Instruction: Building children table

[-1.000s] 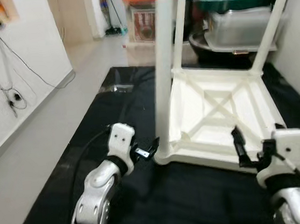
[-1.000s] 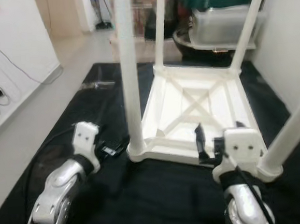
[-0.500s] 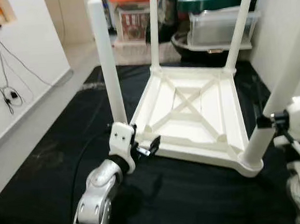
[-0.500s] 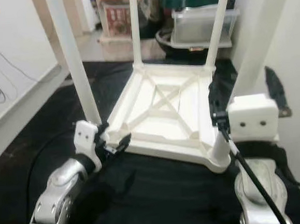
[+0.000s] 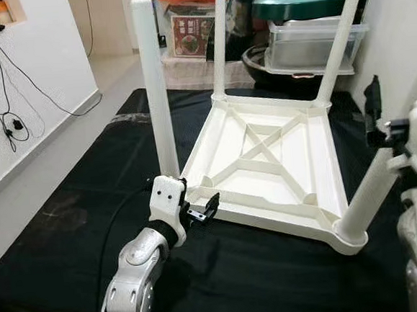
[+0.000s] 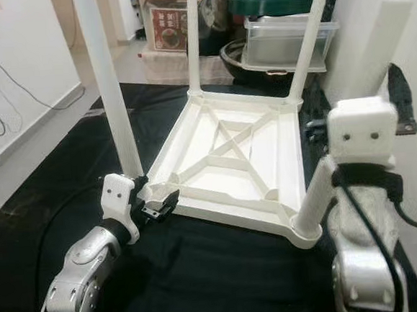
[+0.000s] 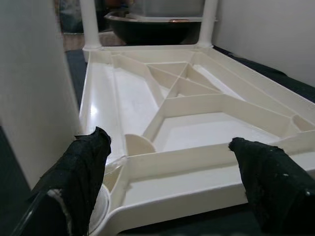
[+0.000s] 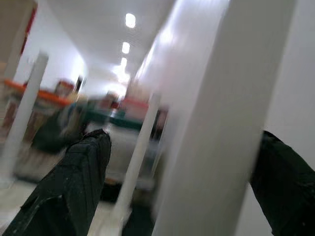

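Black mat (image 5: 68,210) spread over pale floor; white wall with dangling cables at left, storage bins (image 5: 307,36) beyond mat's far edge. White children's table (image 5: 267,162) upside down mid-mat, four legs up. Left gripper (image 5: 202,208) low at table's near-left corner, fingers spread wide in front of near rim, gripping nothing. Right gripper (image 6: 364,118) raised at near-right leg (image 6: 350,123), fingers open either side of it; contact unclear. Since half second ago: right arm slightly higher, left unchanged.
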{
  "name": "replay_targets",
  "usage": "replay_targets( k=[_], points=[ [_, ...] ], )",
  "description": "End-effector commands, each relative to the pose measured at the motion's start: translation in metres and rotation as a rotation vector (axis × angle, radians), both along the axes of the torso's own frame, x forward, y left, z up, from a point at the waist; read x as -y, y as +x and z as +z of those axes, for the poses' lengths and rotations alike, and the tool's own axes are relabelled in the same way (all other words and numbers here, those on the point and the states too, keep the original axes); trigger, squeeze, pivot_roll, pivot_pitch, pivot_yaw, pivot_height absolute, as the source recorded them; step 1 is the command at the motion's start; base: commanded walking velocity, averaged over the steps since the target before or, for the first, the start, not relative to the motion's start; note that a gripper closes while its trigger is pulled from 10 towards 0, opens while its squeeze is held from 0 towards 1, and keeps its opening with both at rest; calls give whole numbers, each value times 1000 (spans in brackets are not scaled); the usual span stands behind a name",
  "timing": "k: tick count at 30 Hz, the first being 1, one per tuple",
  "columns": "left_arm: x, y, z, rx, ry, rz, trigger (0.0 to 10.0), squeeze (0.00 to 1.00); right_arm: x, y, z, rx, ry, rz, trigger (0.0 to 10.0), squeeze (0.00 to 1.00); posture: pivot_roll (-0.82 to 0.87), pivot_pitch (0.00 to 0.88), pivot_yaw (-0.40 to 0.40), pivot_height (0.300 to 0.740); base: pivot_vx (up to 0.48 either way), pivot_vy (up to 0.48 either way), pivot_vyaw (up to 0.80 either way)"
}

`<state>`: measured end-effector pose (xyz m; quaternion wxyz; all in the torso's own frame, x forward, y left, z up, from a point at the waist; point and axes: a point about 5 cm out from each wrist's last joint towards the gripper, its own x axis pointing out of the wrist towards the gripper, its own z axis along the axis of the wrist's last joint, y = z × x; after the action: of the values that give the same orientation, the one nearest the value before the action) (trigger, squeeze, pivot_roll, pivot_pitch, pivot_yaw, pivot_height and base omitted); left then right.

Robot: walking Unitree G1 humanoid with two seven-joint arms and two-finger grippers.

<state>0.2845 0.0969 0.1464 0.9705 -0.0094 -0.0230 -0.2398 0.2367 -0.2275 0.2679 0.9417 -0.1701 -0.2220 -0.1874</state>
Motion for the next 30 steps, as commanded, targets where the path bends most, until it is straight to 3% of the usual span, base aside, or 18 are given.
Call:
replay_targets(
  k=[1, 2, 3, 8, 17, 20, 21, 24, 26, 28, 30],
  points=[
    [2, 1, -2, -2, 12, -4, 10000, 0, 9, 6, -18, -107, 107, 5, 4275, 0, 102, 0, -90, 740, 0, 0, 0],
    [2, 1, -2, -2, 12, -3, 10000, 0, 10, 7, -22, -127, 138, 10, 4275, 0, 102, 0, -90, 740, 0, 0, 0],
    [2, 1, -2, -3, 12, 0, 10000, 0, 10, 7, -26, -143, 176, 18, 0, 0, 102, 0, -90, 740, 0, 0, 0],
    [2, 1, -3, -6, 15, -1, 10000, 0, 14, 8, -44, -214, 299, 8, 0, 0, 95, 0, -85, 740, 0, 0, 0],
    [4, 1, -3, -9, 16, -10, 10000, 0, 19, 6, -49, -178, 469, 13, 0, 0, 92, 0, -81, 740, 0, 0, 0],
    [4, 1, -4, -13, 17, -11, 10000, 0, 16, 10, -64, -151, 836, 65, 0, 0, 93, 0, -82, 740, 0, 0, 0],
    [4, 1, -4, -13, 17, -11, 10000, 0, 16, 10, -64, -151, 836, 65, 0, 0, 93, 0, -82, 740, 0, 0, 0],
    [4, 1, -5, -16, 14, -6, 10000, 0, 2, 14, -90, -158, 1205, 129, 0, 0, 94, 0, -84, 740, 0, 0, 0],
    [4, 1, -5, -16, 14, -6, 10000, 0, 2, 14, -90, -158, 1205, 129, 0, 0, 94, 0, -84, 740, 0, 0, 0],
    [3, 1, -6, -31, 2, 4, 10000, 0, -21, 17, -100, -195, 1357, 262, 0, 0, 95, 0, -84, 740, 0, 0, 0],
    [3, 0, -7, -37, 0, 5, 10000, 0, -35, 18, -105, -230, 1424, 330, 0, 0, 96, 0, -85, 740, 0, 0, 0]
  ],
)
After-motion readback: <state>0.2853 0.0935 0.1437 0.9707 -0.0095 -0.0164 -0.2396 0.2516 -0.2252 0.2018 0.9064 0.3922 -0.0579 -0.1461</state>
